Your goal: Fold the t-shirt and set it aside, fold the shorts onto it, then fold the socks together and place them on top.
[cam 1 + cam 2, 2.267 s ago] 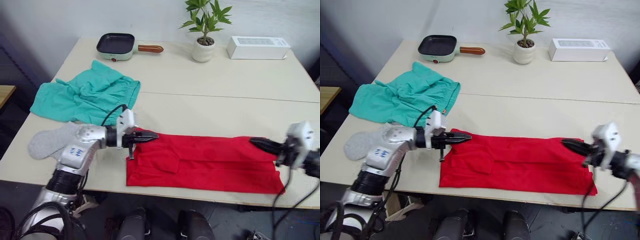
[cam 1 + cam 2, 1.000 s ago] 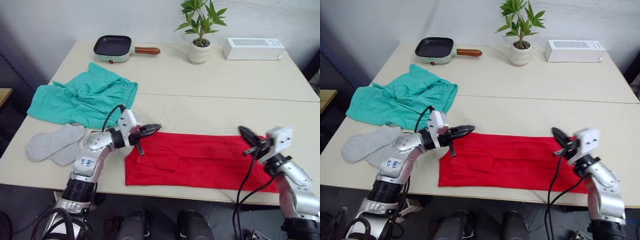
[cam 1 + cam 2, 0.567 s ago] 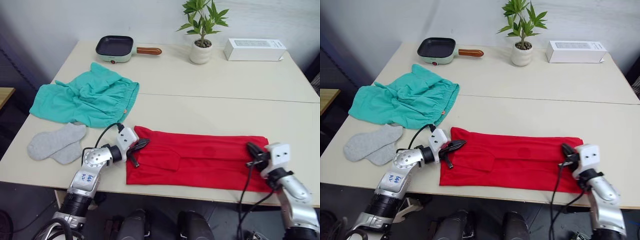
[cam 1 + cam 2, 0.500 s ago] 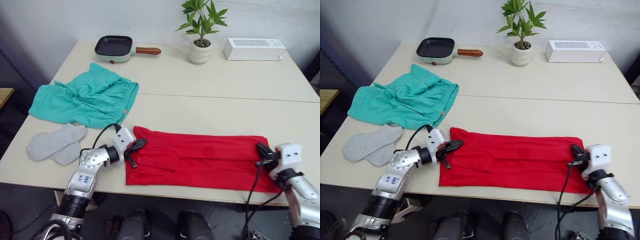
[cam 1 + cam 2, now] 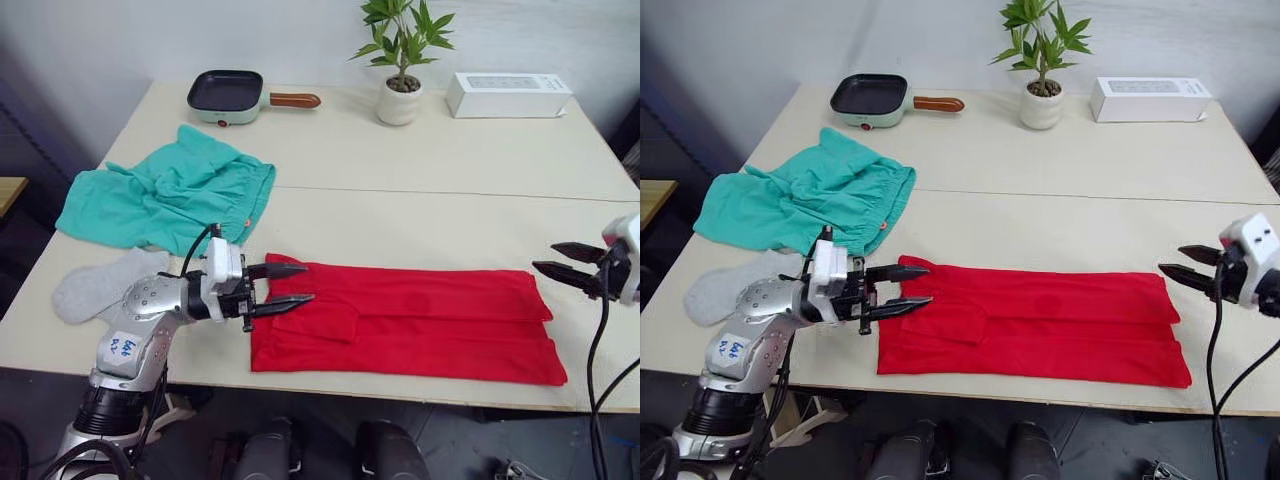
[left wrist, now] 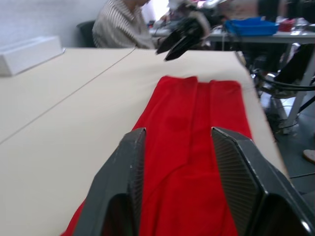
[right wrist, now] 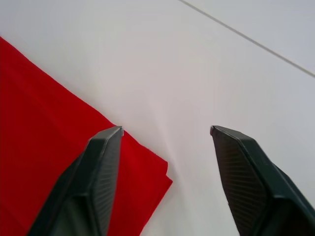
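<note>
T-shirt (image 5: 400, 320) lies folded lengthwise, grippers open off both ends.

the socks (image 5: 95, 283) lie partly behind the left arm, so it is not possible to tell if there is one or two. the right gripper (image 5: 566, 263) is cut at the picture's edge; its wrist block is seen only in part. in the left wrist view the near end of the t-shirt (image 6: 197, 147) is hidden by the jaws, and the person (image 6: 123, 27) behind the table (image 6: 59, 108) is cut off by the top edge and blurred. the small tag on the shorts (image 5: 165, 195) is too small to read
</note>
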